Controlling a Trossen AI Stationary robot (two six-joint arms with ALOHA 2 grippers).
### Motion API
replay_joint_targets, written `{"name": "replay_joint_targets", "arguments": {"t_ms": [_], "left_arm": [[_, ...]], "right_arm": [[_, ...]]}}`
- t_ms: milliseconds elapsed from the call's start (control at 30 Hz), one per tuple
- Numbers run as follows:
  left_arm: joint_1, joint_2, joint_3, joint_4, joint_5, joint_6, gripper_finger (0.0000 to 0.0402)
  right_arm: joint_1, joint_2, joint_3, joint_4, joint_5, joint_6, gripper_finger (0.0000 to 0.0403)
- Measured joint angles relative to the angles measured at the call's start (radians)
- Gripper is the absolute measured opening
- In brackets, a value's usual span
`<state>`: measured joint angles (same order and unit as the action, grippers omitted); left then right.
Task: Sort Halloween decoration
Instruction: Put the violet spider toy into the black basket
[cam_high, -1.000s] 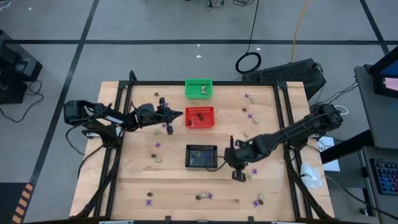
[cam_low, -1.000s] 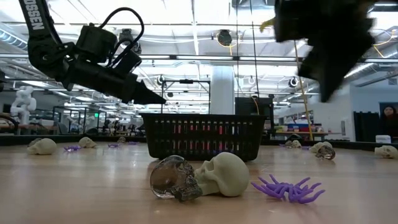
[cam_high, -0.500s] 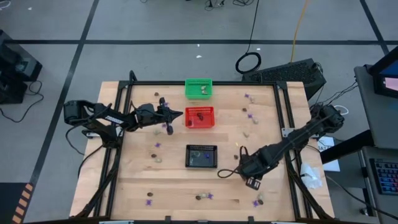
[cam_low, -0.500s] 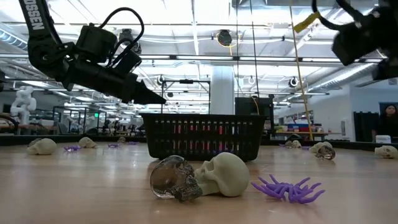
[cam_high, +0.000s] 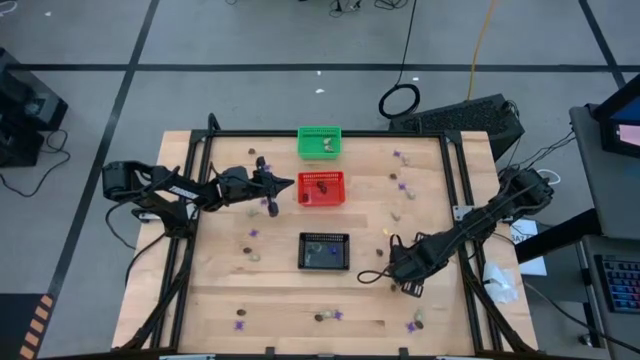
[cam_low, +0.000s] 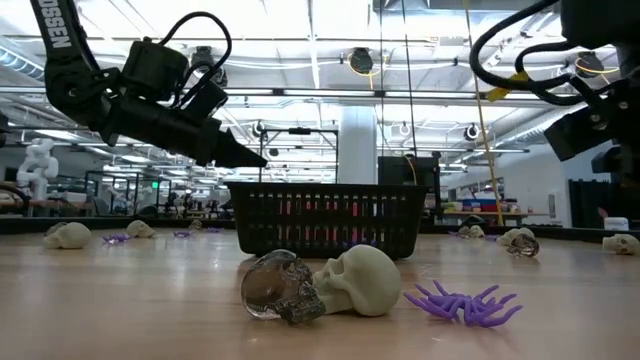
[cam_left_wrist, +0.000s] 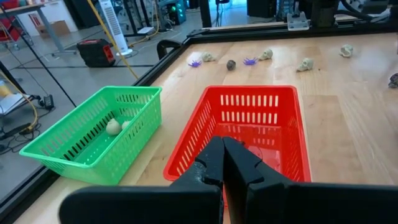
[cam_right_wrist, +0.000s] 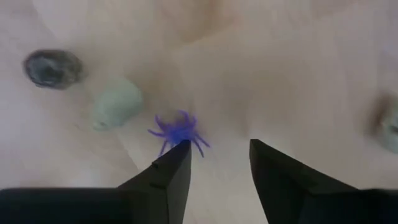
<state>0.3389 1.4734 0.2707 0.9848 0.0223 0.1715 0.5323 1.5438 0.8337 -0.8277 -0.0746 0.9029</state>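
On my far left in the low view, the left arm carries white capital lettering, of which I read "OSSEN". The left gripper (cam_high: 288, 183) hangs just beside the red basket (cam_high: 322, 187), its dark fingers pressed together with nothing between them. From its wrist camera I look down into that red mesh basket (cam_left_wrist: 249, 130), rigid plastic with slotted walls, and next to it the green basket (cam_left_wrist: 93, 134) of the same make, holding two pale cream, rounded trinkets (cam_left_wrist: 112, 127).

Nearer the middle sits the black basket (cam_high: 325, 251), with a few small pieces inside, too small for me to name. At table height, in front of that basket, lie a glossy see-through skull (cam_low: 280, 286), a matte cream skull (cam_low: 362, 279) touching it, and a spiky purple spider (cam_low: 463, 303) just beside them. More trinkets are scattered across the light wooden tabletop (cam_high: 270, 290).

To the right, the right gripper (cam_high: 403, 277) hovers low over the wood, right of the black basket, jaws apart and empty. Its camera shows a purple spider (cam_right_wrist: 179, 132) just ahead of one finger, with a cream piece (cam_right_wrist: 116, 102) and a dark one (cam_right_wrist: 53, 68) beside it, both blurred, perhaps skulls.
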Motion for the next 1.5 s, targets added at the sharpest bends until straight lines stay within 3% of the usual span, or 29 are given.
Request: {"name": "replay_joint_targets", "arguments": {"t_ms": [333,700,1067,1500], "left_arm": [[0.000,0.000,0.000,-0.002,0.000,0.001,0.0000],[0.000,0.000,0.000,-0.007,0.000,-0.001,0.0000],[0.000,0.000,0.000,-0.010,0.000,-0.002,0.0000],[0.000,0.000,0.000,-0.011,0.000,-0.002,0.0000]], "right_arm": [[-0.003,-0.005,-0.042,0.061,-0.022,0.004,0.0155],[-0.002,-0.117,-0.046,0.064,-0.011,0.080,0.0155],[0.019,-0.043,-0.063,0.119,-0.033,0.012,0.0155],[0.012,-0.067,-0.043,0.089,-0.069,0.013,0.0127]]}}
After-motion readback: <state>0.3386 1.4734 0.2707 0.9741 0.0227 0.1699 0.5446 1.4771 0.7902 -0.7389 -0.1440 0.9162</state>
